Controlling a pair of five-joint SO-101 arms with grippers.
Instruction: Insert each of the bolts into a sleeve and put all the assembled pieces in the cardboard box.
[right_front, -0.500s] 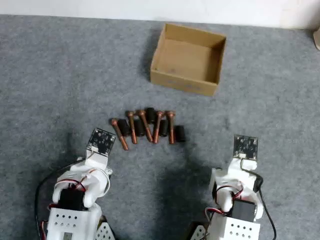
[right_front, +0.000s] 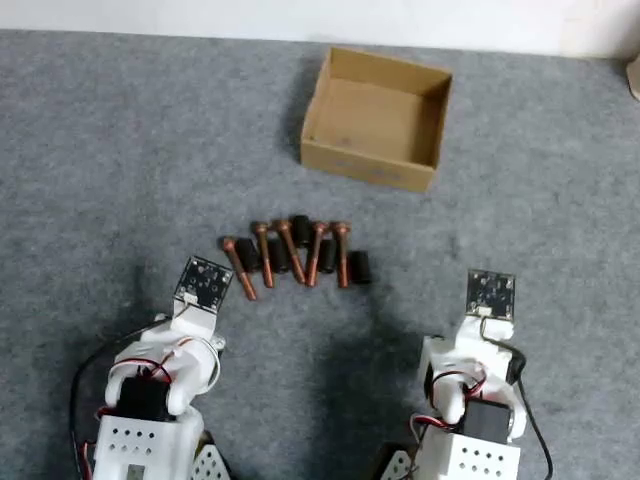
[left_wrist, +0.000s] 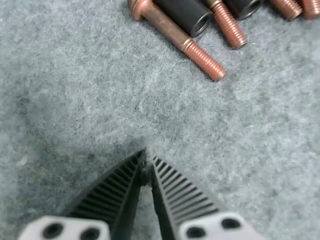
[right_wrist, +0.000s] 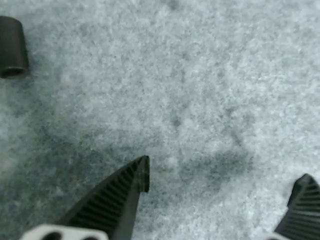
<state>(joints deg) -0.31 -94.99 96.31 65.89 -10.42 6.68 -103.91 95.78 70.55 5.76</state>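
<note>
Left gripper (left_wrist: 148, 169) sits pressed together near the bolts (right_front: 265, 256); right gripper (right_wrist: 225, 179) gapes apart over the table (right_front: 100, 150).

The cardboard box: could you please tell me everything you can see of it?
The cardboard box is a shallow, brown, open-topped carton with four upright walls and no visible flaps. It stands upright, turned slightly askew, on the grey felt-like surface, beyond the bolts and sleeves and apart from them. Its inside looks empty; only the surface touches it.
</note>
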